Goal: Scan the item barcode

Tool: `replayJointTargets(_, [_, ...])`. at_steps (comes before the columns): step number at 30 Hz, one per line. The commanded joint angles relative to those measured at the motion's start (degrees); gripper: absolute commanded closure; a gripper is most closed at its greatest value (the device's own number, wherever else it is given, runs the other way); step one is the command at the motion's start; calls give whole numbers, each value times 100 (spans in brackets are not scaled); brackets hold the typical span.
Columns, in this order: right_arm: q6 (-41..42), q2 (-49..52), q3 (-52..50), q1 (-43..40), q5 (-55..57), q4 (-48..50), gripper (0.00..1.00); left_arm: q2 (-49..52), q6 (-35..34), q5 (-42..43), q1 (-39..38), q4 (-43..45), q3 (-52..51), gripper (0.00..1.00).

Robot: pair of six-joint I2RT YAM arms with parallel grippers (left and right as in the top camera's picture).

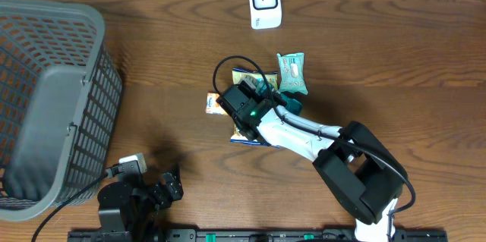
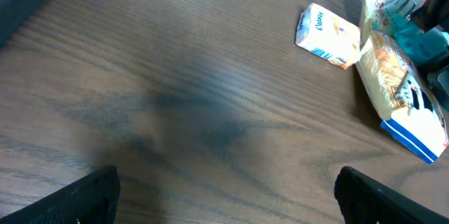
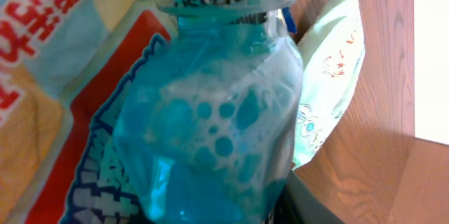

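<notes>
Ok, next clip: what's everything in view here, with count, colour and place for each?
basket: one, grey, table's left end
scanner: one, white, far edge, centre
snack bag: one, white-yellow-blue, mid-table
mouthwash bottle: one, blue, over snack bag
small packet: one, white-orange, left of snack bag
mint packet: one, pale green, beyond snack bag
table: one, brown wood
left gripper: open, empty, near edge
right gripper: black, at the bottle, grip unclear

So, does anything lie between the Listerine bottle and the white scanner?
Yes. A mint-green packet lies right beside the Listerine bottle, on the scanner's side. Beyond the packet, nothing visible stands before the white scanner.
</notes>
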Motion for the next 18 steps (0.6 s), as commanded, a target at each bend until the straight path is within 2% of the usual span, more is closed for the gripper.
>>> replayJointTargets(1, [326,280,-120,-15,-1104,-74,81,-4,52,72,20,-22,-26,2])
replayJointTargets(7, [459,-243,-118,-44,-1912,-243,83,-4,52,70,20,-22,-28,2])
replayJointTargets(12, [459,-1137,-116,-240,-3429,-503,83,-4,52,72,20,-22,-28,2])
replayJointTargets(18, [457,-1930,-118,-994,-5512,-988,84,-4,52,72,20,-22,-26,2])
